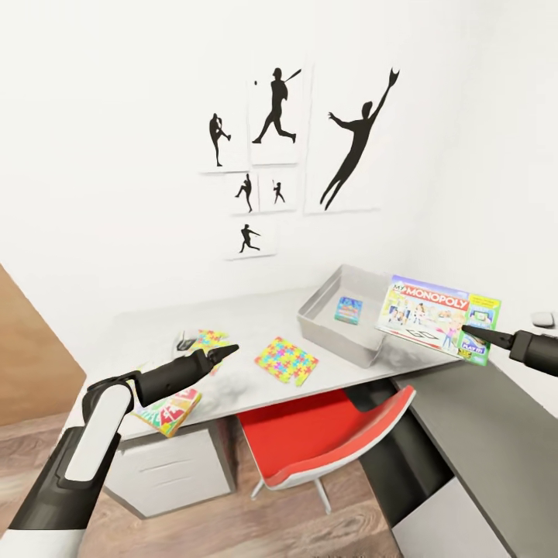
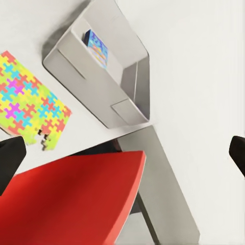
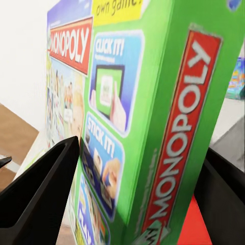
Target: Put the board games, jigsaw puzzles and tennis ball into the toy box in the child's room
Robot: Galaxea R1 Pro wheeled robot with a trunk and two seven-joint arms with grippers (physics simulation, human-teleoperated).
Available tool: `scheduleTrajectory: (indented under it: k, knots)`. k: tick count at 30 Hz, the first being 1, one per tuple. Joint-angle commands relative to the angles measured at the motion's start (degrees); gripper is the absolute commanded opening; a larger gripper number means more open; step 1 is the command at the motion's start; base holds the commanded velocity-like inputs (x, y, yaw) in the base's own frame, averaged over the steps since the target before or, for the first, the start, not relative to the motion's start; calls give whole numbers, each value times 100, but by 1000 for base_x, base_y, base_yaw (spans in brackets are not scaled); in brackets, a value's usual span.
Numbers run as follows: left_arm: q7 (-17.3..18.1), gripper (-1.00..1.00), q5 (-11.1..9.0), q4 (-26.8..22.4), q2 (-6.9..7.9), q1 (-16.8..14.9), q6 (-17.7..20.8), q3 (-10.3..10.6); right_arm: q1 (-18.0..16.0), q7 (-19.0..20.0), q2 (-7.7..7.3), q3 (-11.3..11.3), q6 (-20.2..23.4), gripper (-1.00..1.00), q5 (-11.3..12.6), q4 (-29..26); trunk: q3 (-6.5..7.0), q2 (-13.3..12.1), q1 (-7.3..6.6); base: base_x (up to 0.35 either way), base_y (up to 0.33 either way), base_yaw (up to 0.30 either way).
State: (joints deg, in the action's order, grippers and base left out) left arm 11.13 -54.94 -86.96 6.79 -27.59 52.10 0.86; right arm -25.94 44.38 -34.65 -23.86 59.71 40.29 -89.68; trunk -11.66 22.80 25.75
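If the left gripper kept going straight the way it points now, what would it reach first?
Judging by the left wrist view, the open left gripper is aimed roughly at the toy box, with the red chair below that line. The box looks likeliest, though depth is unclear.

Monopoly board game (image 1: pixel 438 318) tilted above toy box (image 1: pixel 325 329) rim | small blue game (image 1: pixel 348 310) inside | puzzles (image 1: pixel 286 360) on table (image 1: pixel 256 395)

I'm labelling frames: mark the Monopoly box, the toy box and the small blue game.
Monopoly box (image 1: pixel 434 314), head view, middle of its printed face.
Toy box (image 1: pixel 329 329), head view, its near wall.
Blue game (image 1: pixel 348 310), head view, its top face.
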Motion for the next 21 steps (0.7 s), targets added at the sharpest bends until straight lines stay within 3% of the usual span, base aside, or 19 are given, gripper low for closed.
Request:
scheduleTrajectory:
  k: [1,8,21]
  knots:
    - [33,100,30,-3,-1,-3,14,4,-10,40,8,4,29,-100,-1,-1,-11,12,3,0,0,-275]
    - [35,100,26,-10,-20,-1,17,5,-13,34,32,17,29,-100,-9,1,-11,12,3,0,0,-192]
    - [38,100,27,-14,-28,-1,15,-6,-16,29,57,19,29,-100,-35,2,-11,12,3,0,0,-77]
